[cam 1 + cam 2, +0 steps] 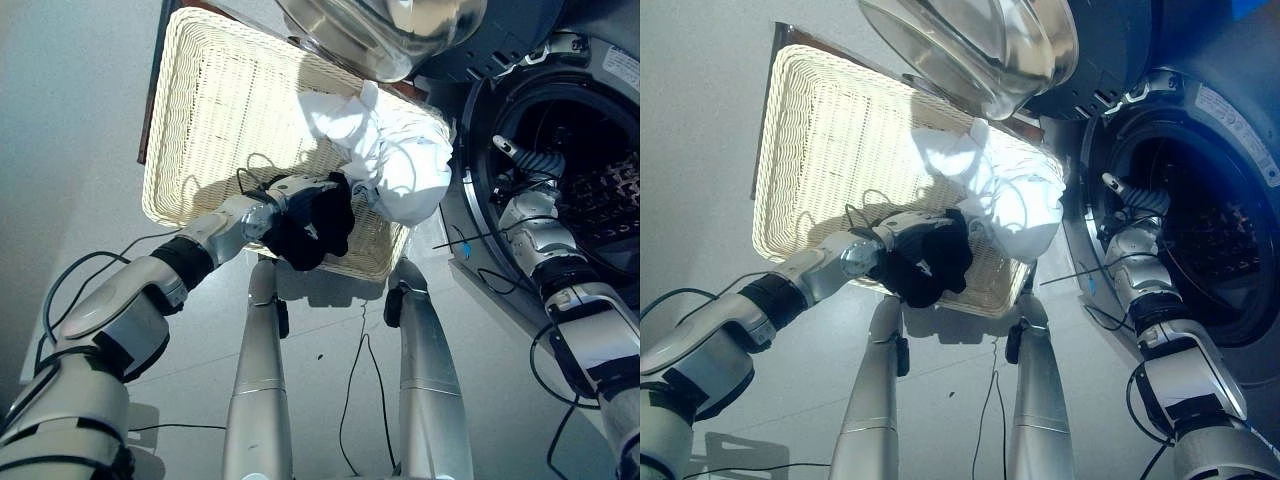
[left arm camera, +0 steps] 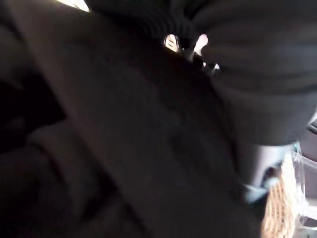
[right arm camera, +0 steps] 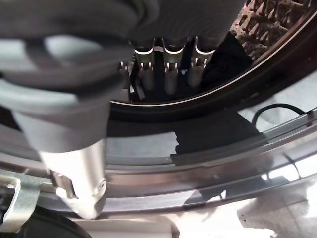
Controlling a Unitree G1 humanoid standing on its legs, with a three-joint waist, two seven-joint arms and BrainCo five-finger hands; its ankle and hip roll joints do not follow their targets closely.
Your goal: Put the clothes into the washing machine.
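Left hand (image 1: 285,200) at near edge of wicker basket (image 1: 210,100), wrapped in black garment (image 1: 312,228); fingers buried in the cloth, state not readable. Left wrist view: dark fabric right up against the hand. White garment (image 1: 400,160) heaped in basket corner just beside the black one, toward the washer (image 1: 1200,190). Washer door (image 1: 980,40) swung open above basket. Right hand (image 3: 168,69) inside drum opening, fingers straight, side by side, holding nothing.

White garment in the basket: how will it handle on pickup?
Likely floppy: the white garment lies crumpled in soft folds over the wicker basket rim. Probably light, and apt to sag and trail. Left hand seems bunched in dark cloth.
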